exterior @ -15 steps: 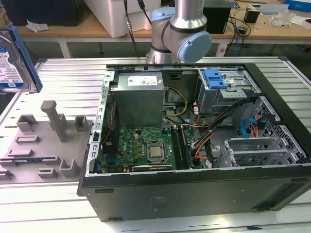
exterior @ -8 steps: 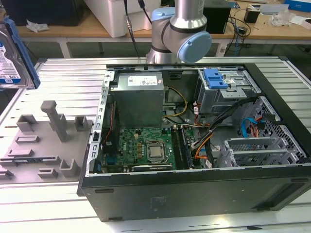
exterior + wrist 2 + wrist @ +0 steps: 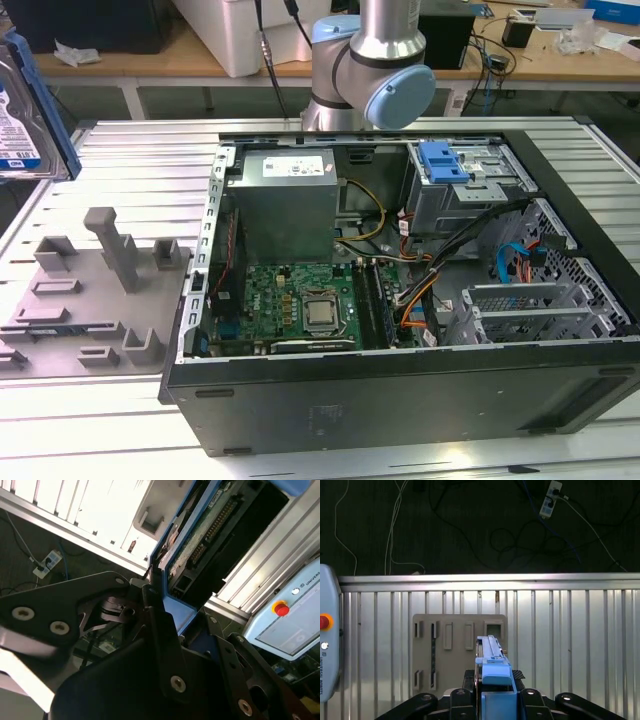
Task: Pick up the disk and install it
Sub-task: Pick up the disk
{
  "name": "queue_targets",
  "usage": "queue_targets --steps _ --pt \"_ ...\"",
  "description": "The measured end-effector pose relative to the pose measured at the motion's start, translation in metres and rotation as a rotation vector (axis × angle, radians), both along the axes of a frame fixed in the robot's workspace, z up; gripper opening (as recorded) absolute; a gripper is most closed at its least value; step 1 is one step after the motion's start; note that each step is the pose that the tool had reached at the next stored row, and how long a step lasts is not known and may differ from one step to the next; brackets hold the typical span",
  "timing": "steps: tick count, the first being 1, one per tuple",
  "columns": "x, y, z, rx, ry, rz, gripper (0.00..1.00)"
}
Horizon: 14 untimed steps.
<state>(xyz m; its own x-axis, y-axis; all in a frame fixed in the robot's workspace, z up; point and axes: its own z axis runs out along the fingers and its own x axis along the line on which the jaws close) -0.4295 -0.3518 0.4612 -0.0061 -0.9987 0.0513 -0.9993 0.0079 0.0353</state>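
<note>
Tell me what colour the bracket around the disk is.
Blue. The bracket on the disk shows best in the first wrist view.

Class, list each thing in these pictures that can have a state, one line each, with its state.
disk: clamped in the pincer, held clear of the table, not installed.
pincer: shut on the disk.
computer case: lying on its side, side panel off, insides exposed.
grey fixture: flat on the table, apart from the disk.
</note>
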Motion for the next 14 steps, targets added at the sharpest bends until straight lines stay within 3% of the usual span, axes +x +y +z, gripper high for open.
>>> queue_targets --steps 8,14 --pt "0.006 -0.0005 0.0073 0.0 0.0 0.0 0.37" --pt "0.022 -0.0042 0.0147 0.0 0.0 0.0 0.37"
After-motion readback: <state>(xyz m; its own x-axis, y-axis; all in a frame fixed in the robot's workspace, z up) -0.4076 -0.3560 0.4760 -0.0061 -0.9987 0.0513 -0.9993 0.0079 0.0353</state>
